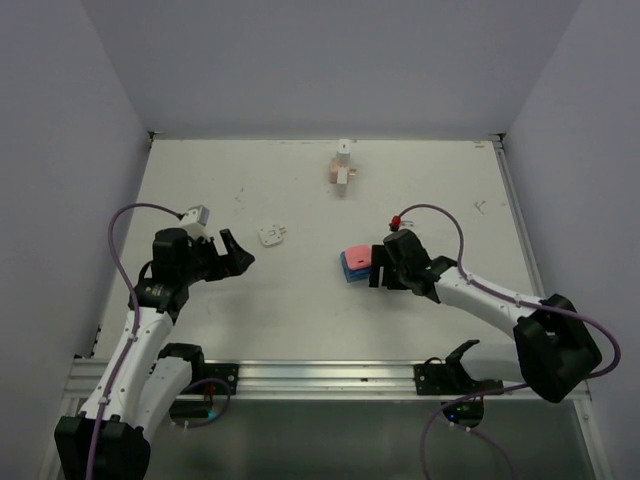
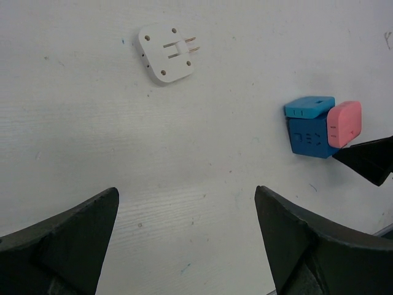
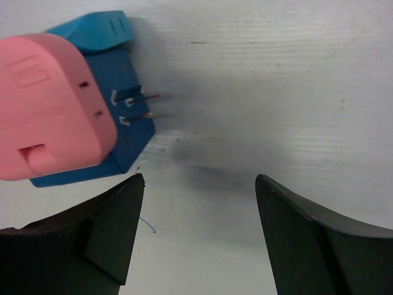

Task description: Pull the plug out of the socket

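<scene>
Bring the right tool (image 3: 199, 184), open fairly wide and empty, onto the blue socket (image 3: 104, 67), lying near the centre of the table (image 1: 300, 320), just at 9 o'clock of that tool in the top view. Clamp the blue body only, clear of the prongs. Send the left tool (image 2: 186, 203), spread wide and empty, across from 9 o'clock to the pink plug (image 3: 52, 104). Probably best to pull straight, without twisting. Leave the white plug (image 2: 166, 53) lying loose at 10 o'clock of the socket. No containers in view.
</scene>
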You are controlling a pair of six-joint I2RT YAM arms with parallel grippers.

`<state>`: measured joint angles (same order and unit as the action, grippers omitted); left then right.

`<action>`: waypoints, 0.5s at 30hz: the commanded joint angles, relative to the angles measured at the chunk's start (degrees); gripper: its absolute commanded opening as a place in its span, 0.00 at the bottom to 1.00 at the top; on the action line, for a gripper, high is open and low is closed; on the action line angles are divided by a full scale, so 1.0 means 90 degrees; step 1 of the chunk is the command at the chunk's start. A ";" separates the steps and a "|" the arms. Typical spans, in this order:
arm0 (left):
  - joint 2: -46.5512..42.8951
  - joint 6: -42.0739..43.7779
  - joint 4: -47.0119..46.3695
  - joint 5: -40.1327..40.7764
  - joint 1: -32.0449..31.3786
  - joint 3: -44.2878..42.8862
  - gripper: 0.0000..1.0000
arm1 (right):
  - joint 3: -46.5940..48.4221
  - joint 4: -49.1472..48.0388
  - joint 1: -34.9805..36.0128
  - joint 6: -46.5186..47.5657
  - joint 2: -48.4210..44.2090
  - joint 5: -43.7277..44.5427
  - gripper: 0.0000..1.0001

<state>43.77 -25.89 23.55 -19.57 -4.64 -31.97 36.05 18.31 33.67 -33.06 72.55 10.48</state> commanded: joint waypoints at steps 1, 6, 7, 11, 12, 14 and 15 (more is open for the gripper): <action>-0.0097 0.0093 -0.0302 0.0124 -0.0031 0.0017 0.96 | -0.0021 -0.0881 0.0281 -0.0330 0.0063 0.0134 0.77; -0.0127 0.0084 -0.0293 0.0163 -0.0021 0.0017 0.96 | 0.0164 -0.0571 0.0604 -0.0370 0.0142 0.0690 0.77; -0.0127 0.0084 -0.0283 0.0163 -0.0021 0.0017 0.96 | 0.0203 -0.0443 0.0605 -0.0302 0.0103 0.0836 0.78; -0.0146 0.0084 -0.0283 0.0192 -0.0021 0.0017 0.96 | 0.0174 -0.0013 0.0605 -0.0107 -0.0268 0.1071 0.78; -0.0146 0.0084 -0.0283 0.0202 -0.0021 0.0017 0.96 | 0.0164 0.0133 0.0605 -0.0067 -0.0336 0.1198 0.79; -0.0137 0.0084 -0.0283 0.0202 -0.0021 0.0017 0.96 | 0.0183 0.0222 0.0595 0.0059 -0.0415 0.1471 0.79; -0.0127 0.0084 -0.0283 0.0192 -0.0031 0.0017 0.96 | 0.0203 0.0241 0.0556 0.0099 -0.0405 0.1511 0.79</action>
<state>43.09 -25.89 23.46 -18.17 -4.64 -31.97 36.10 18.22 39.03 -34.00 70.78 18.83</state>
